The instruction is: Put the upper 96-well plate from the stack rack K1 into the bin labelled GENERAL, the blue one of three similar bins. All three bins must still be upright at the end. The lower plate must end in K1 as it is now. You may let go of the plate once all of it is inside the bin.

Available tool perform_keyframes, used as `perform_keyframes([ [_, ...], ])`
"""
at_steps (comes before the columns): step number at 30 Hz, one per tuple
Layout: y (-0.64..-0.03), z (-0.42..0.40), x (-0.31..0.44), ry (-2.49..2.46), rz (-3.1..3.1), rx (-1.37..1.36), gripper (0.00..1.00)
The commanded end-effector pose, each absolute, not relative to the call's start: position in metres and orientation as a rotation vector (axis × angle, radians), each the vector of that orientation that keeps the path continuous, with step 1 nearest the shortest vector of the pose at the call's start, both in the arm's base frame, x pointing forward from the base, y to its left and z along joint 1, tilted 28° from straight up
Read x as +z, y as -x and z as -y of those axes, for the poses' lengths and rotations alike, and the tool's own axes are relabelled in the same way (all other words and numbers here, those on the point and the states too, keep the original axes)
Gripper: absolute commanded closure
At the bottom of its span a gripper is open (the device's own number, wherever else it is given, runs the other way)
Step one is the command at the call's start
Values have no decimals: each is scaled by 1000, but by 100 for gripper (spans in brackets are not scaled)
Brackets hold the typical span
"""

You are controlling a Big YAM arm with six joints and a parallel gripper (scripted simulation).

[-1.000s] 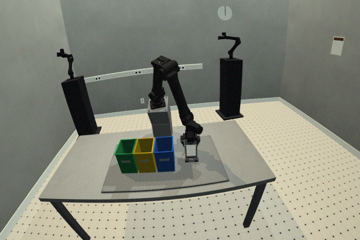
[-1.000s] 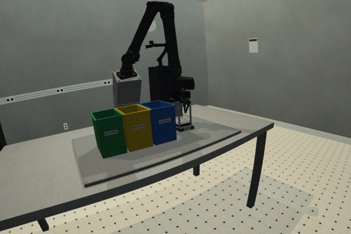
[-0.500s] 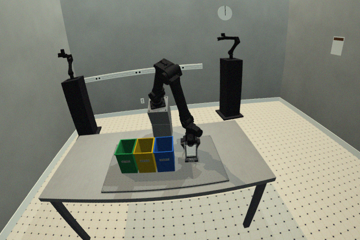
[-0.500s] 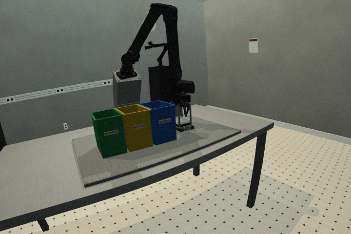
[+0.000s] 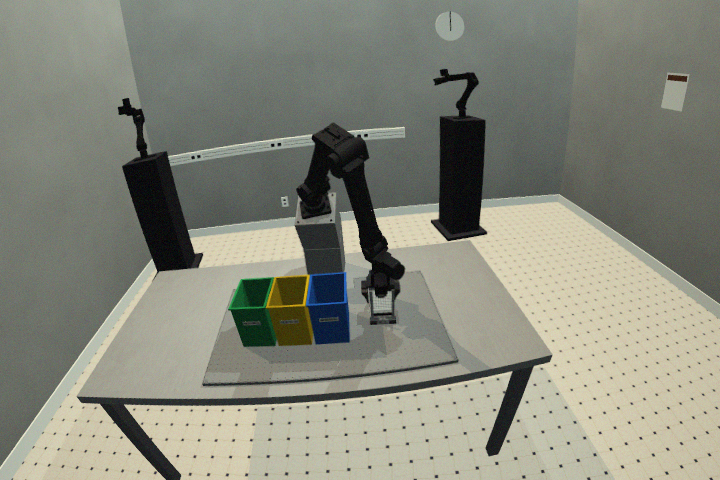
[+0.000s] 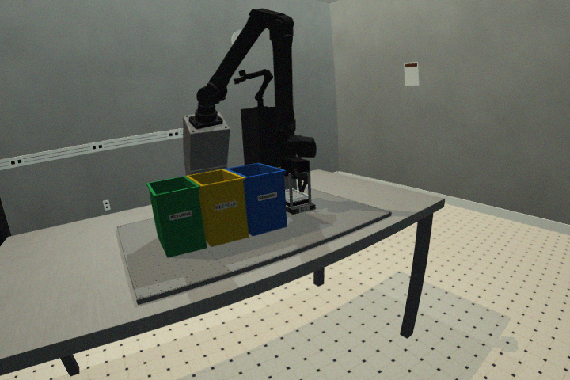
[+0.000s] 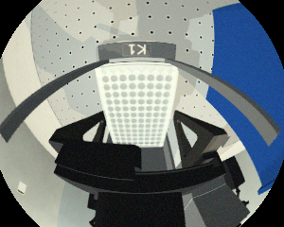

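The stack rack K1 [image 5: 383, 310] stands on the mat, just right of the blue GENERAL bin [image 5: 328, 306]. The upper 96-well plate [image 7: 138, 102] is white with a grid of wells and lies at the top of the rack; it also shows in the top view [image 5: 382, 305]. My gripper [image 5: 380, 292] hangs straight over the rack, fingers wide open, one on each side of the plate's near end [image 7: 137, 140]. Nothing is gripped between the fingers. The lower plate is hidden under the upper one. In the exterior view the fingers are down between the rack's posts.
A yellow RECYCLE bin [image 5: 289, 309] and a green RETURNS bin [image 5: 252, 311] stand left of the blue bin, all three upright and touching. The blue bin's wall [image 7: 246, 82] is close on the gripper's side. The arm's grey base block [image 5: 319, 237] is behind the bins.
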State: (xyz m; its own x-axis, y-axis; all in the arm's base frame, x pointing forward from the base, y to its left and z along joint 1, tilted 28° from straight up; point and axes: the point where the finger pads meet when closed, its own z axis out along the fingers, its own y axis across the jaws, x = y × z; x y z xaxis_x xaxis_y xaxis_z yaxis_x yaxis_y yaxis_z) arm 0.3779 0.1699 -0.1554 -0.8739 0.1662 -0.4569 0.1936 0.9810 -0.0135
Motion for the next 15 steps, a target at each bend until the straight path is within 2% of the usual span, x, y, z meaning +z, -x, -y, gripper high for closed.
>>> perform_keyframes([
  [1, -385, -180, -152, -237, -2638, -51, 0],
  [15, -386, -180, -149, -240, -2633, -48, 0],
])
